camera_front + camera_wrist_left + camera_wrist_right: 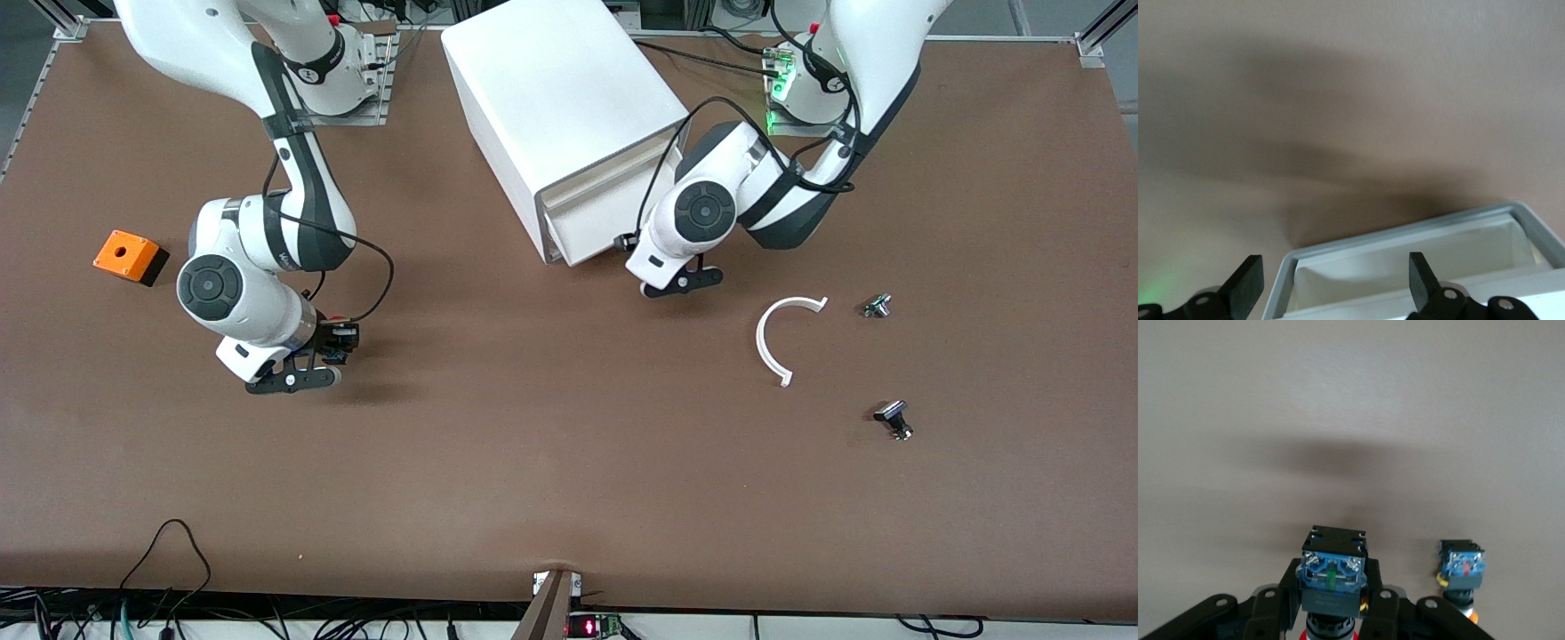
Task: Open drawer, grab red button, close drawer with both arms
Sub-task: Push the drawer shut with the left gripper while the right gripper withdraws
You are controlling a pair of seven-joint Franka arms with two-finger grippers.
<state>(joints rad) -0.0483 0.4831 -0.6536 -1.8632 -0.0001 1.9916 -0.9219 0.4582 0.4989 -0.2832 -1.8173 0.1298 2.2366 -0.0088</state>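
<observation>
Your button (1331, 577) sits pinched in the right tool (298, 373), over bare surface (533, 462) toward the right arm's end. The drawer (1418, 257) stands open; left tool (1335, 283) spread at its front.

Brown matte table (569, 462), metal frame rails at corners (1098, 40), cables along near edge (169, 569)

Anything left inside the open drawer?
The drawer shows a bare white floor under the open left claw; its part inside the cabinet is hidden. The right claw holds the button.
</observation>
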